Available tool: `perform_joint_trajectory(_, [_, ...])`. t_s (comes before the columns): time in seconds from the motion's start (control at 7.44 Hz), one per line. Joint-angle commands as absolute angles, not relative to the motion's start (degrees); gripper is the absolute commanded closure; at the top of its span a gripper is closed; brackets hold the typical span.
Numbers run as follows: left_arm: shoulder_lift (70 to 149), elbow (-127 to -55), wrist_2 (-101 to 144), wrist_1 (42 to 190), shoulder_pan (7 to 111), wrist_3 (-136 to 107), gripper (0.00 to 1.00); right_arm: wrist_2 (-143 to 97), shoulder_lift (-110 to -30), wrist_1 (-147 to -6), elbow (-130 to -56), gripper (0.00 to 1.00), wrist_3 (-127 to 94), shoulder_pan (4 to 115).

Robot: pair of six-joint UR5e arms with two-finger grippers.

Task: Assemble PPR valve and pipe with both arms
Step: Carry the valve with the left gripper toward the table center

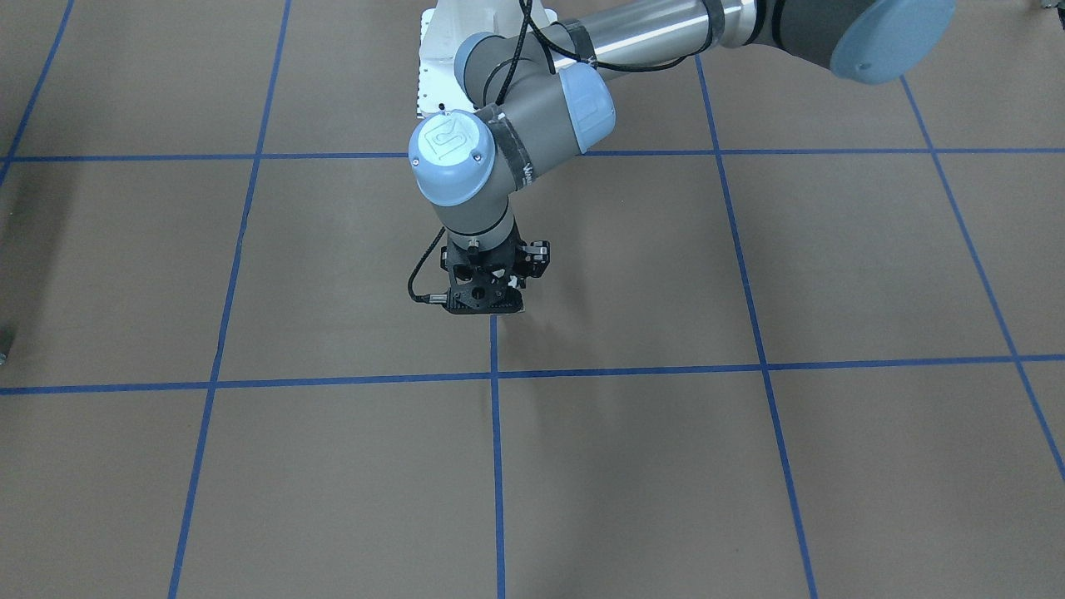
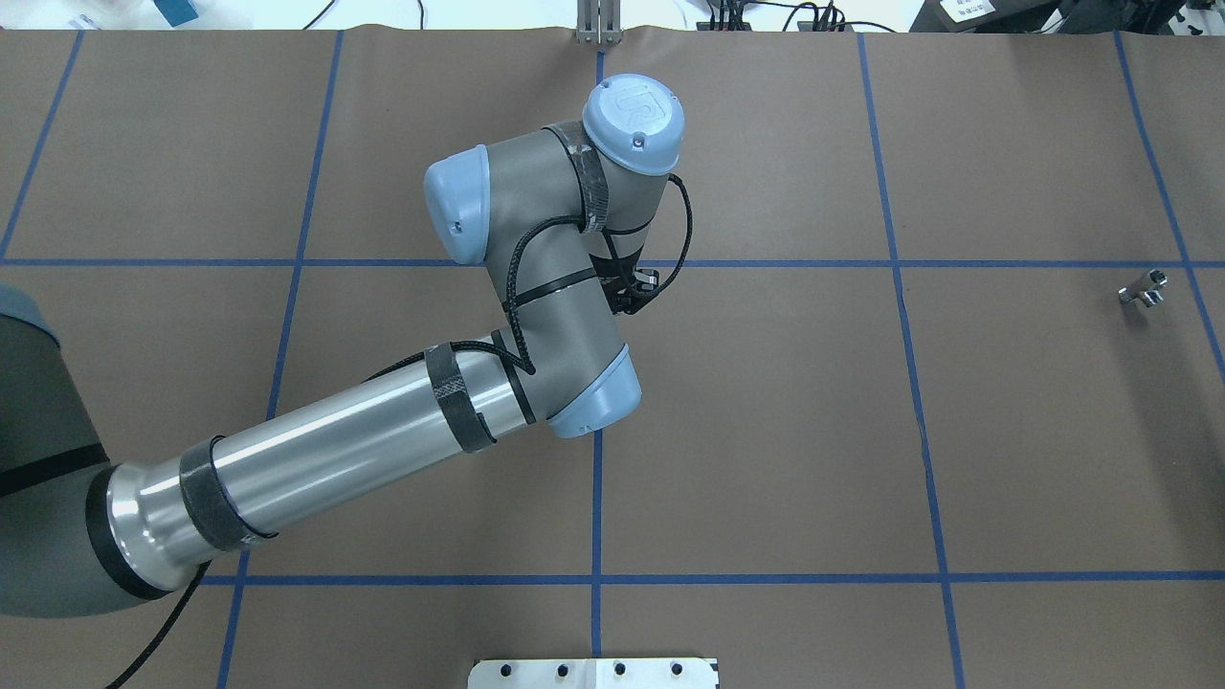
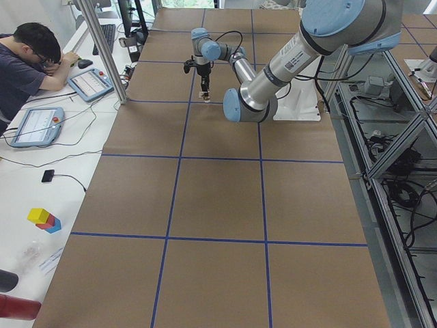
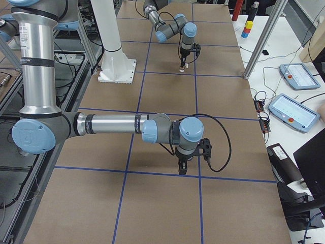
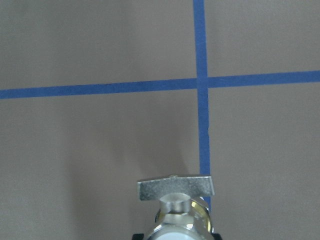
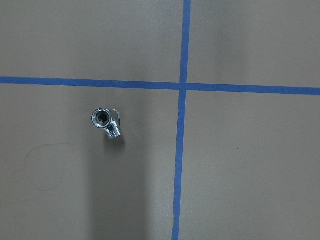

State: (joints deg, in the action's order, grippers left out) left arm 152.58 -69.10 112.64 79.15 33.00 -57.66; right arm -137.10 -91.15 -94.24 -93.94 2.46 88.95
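Valve (image 5: pixel 175 207): 1, seemingly in left tool (image 1: pixel 497 308) | pipe (image 6: pixel 106 122): 1, on table (image 6: pixel 250 175)

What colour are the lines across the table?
Blue lines on a brown table, clearest in the overhead view.

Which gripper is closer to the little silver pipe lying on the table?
Right. The right gripper hovers near the pipe at the right end of the table; the left gripper, holding the valve, is far off near its middle.

Grey joints on left arm (image 2: pixel 560 316) are capped light-blue, logo embossed, screws seen. Silver forearm tube (image 2: pixel 335 445) is banded with black tape; black cable (image 2: pixel 514 277) is strapped alongside.
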Motion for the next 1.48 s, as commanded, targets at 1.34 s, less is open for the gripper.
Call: perform_joint_trajectory(1.34, [152.40, -68.03, 112.59, 81.56, 31.38, -53.79, 0.94, -137.02, -90.97, -94.31, -92.64, 0.00, 2.46, 88.95])
